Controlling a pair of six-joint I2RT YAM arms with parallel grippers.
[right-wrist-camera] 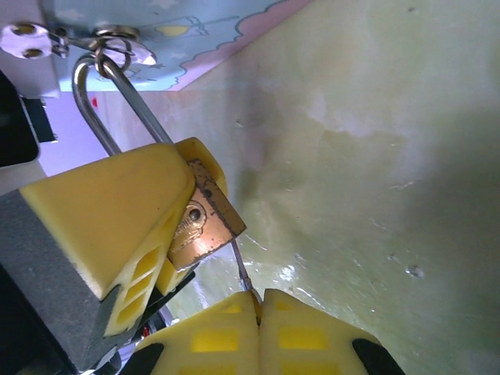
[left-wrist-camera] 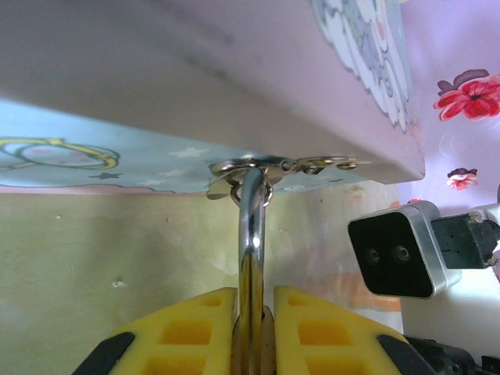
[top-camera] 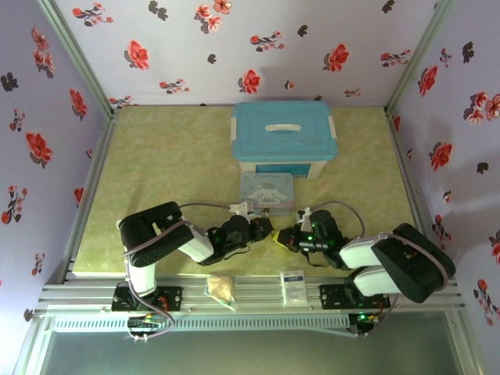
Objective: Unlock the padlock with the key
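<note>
My left pincer (left-wrist-camera: 254, 301) is pinching the small brass-gold padlock (right-wrist-camera: 205, 223) by its flat sides between yellow ribbed fingers (right-wrist-camera: 117, 223). The lock's thin silvery U-shaped shackle (left-wrist-camera: 251, 226) runs up through the metal hasp ring (left-wrist-camera: 258, 168) on the front edge of the pale blue cartoon tin (top-camera: 267, 190). So the padlock sits at the tin's near side, tilted, over the yellow-green table (top-camera: 156, 156). My right pincer (right-wrist-camera: 259, 308) is pressed together on the thin dark grey metal key (right-wrist-camera: 241, 269). The key's slim shaft reaches up to the padlock's bottom edge and touches it, but I cannot tell whether it sits in the keyhole. From above, both pincers meet tip to tip just in front of the tin, and a white storage box with a blue lid (top-camera: 285, 133) stands behind it.
</note>
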